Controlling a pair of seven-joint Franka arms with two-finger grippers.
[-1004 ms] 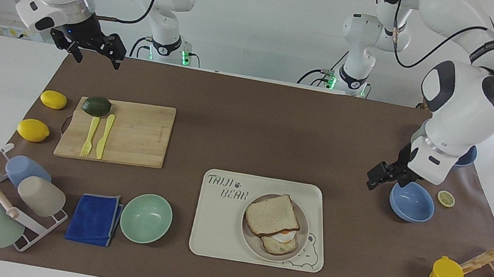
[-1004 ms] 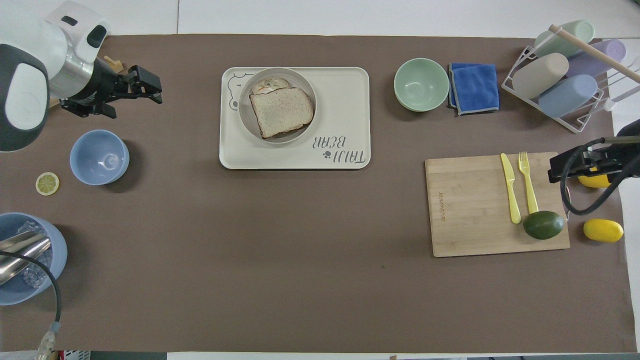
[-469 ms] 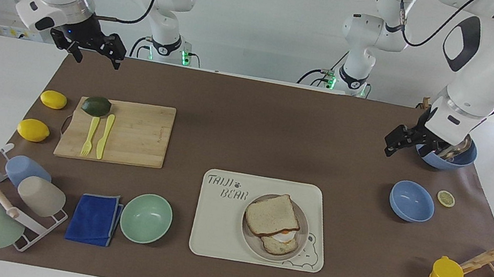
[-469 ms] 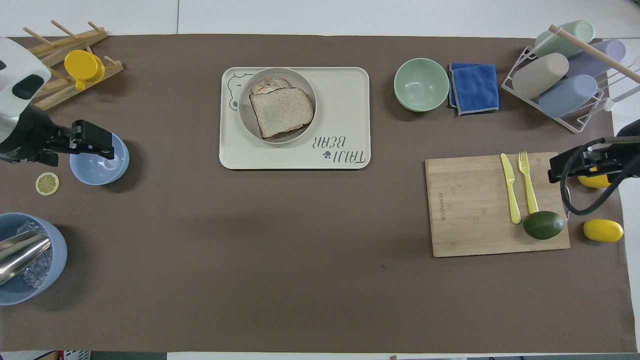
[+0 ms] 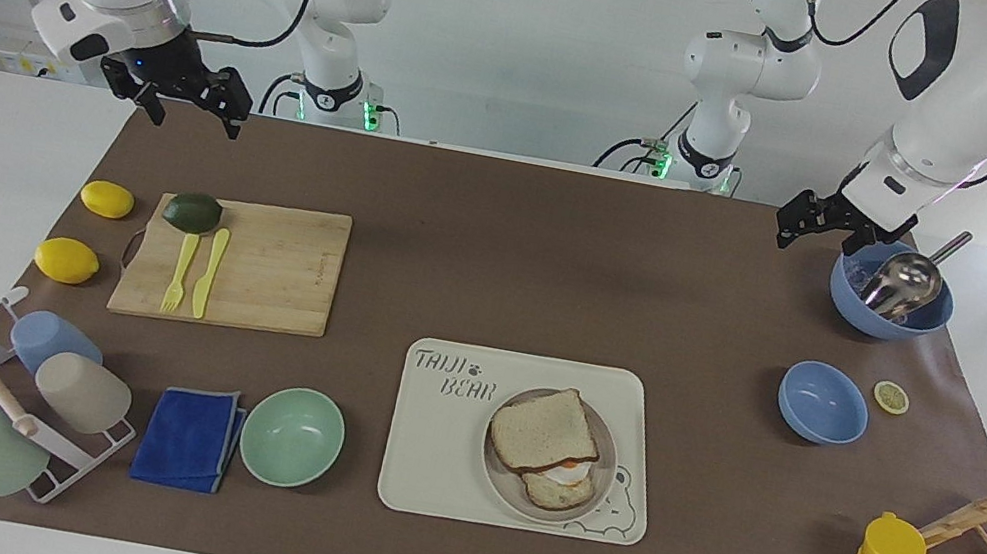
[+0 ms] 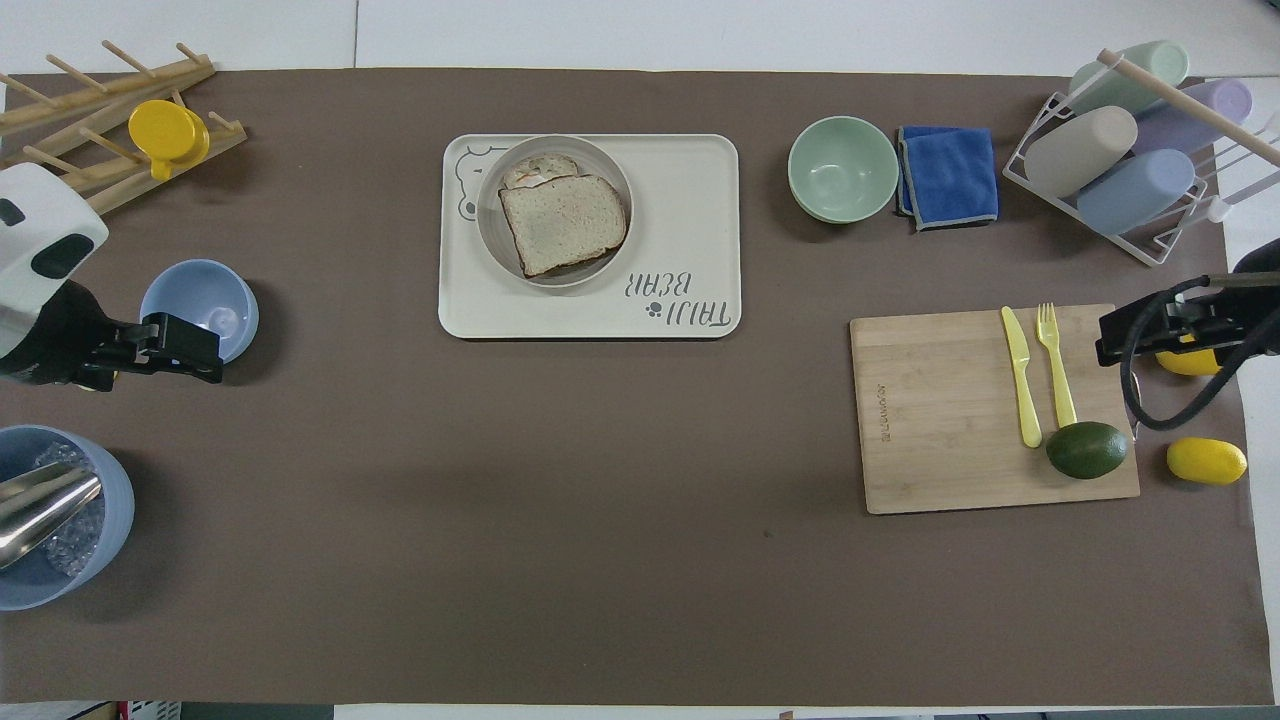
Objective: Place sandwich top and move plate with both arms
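Note:
The sandwich top point(image 5: 546, 428) lies on the egg toast on the plate point(image 5: 501, 482), which stands on the cream bear tray point(image 5: 433, 449). From overhead the slice point(image 6: 562, 225) covers most of the plate point(image 6: 600, 160). My left gripper point(image 5: 796, 231) is raised over the mat beside the blue bowl that holds a metal scoop point(image 5: 891, 296), well away from the plate; it also shows in the overhead view point(image 6: 205, 345). My right gripper point(image 5: 192, 112) is open and empty, up in the air over the mat near the cutting board's avocado corner, and waits point(image 6: 1105, 345).
A small blue bowl point(image 5: 823, 403) and a lemon slice point(image 5: 891, 397) lie toward the left arm's end. A green bowl point(image 5: 293, 437), a blue cloth point(image 5: 189, 439), a cutting board point(image 5: 272, 268) with cutlery and avocado, two lemons and a cup rack point(image 5: 4, 404) lie toward the right arm's end.
My left arm has lifted and drawn back toward the robots, from beyond the small blue bowl to beside the scoop bowl. The right arm and the sandwich have not moved.

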